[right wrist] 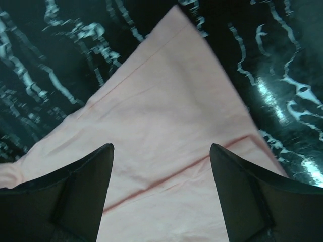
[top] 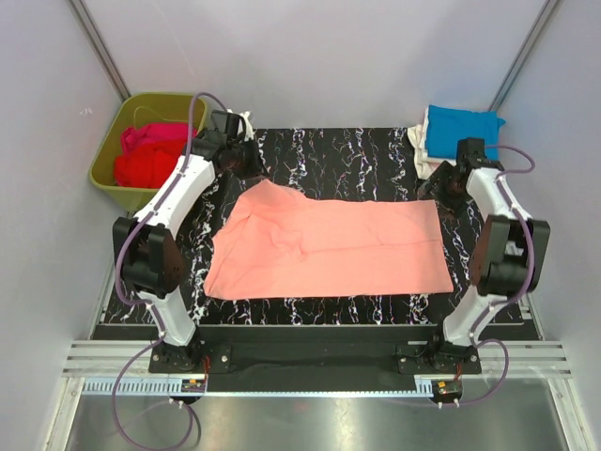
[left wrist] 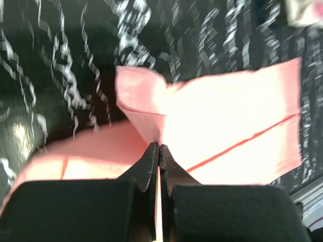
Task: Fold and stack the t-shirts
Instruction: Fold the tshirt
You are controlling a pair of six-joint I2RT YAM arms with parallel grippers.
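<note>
Salmon-pink t-shirt (top: 329, 249) seems pinched by the left gripper (left wrist: 158, 147) in its blurry wrist view; right gripper (right wrist: 161, 151) spread above it.

You have a black table top (top: 376, 150) veined with white under and ahead of the fingers of the right gripper (right wrist: 161, 148), with a bright glare patch (right wrist: 270, 91) to their right. Pale grey walls (top: 319, 56) stand beyond them and to either side.

White-black arms (top: 177, 195), seemingly purple cables (top: 193, 122)
</note>
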